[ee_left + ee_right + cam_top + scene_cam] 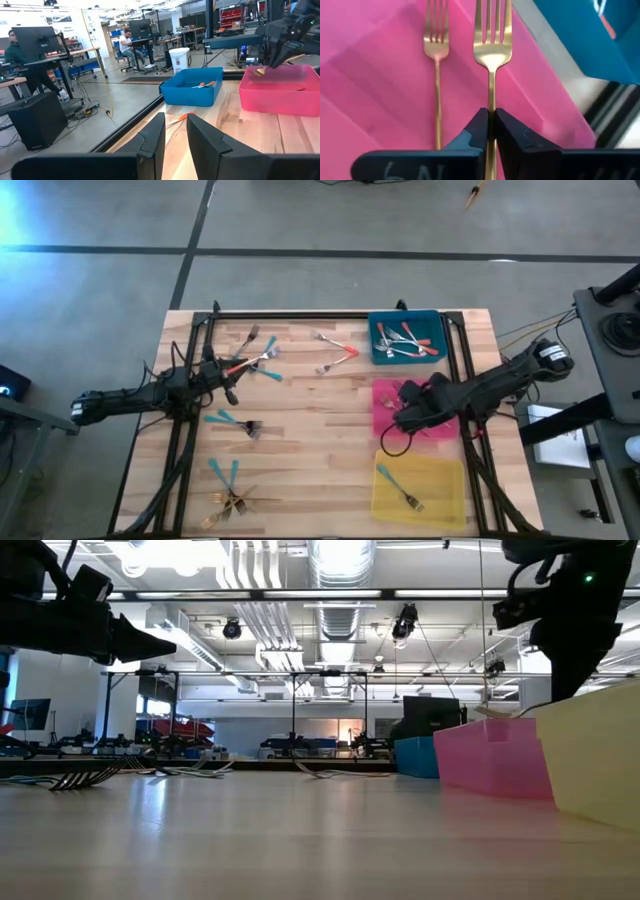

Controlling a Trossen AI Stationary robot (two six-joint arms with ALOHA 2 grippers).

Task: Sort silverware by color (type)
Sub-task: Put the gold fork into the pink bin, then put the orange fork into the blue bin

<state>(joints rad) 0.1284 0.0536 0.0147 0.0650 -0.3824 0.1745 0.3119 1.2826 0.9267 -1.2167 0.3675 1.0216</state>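
Observation:
My right gripper [491, 117] is over the pink tray [383, 394], shut on a gold fork [492, 50]. A second gold fork [436, 60] lies flat on the tray floor beside it. My left gripper [230, 380] hangs above the mixed pile of red-handled, teal and silver forks [262, 356] at the table's far left. In the left wrist view its fingers [175, 132] stand a little apart with nothing between them. Other forks lie flat on the table: red-handled ones [338, 356], teal ones [236, 421], and teal and gold ones [232, 492]. My right gripper pinches the gold fork's thin handle [491, 100] between its two fingers, just behind the head. The fork runs roughly level across the fingers, its tines pointing away from the wrist. In the left wrist view its gold end [260, 71] shows about level with the pink tray's rim.
The blue tray [378, 330] at the far right holds red-handled forks. The yellow tray [445, 480] at the near right holds one teal fork [404, 490]. A black frame runs along the table's edges. People sit at desks in the room beyond.

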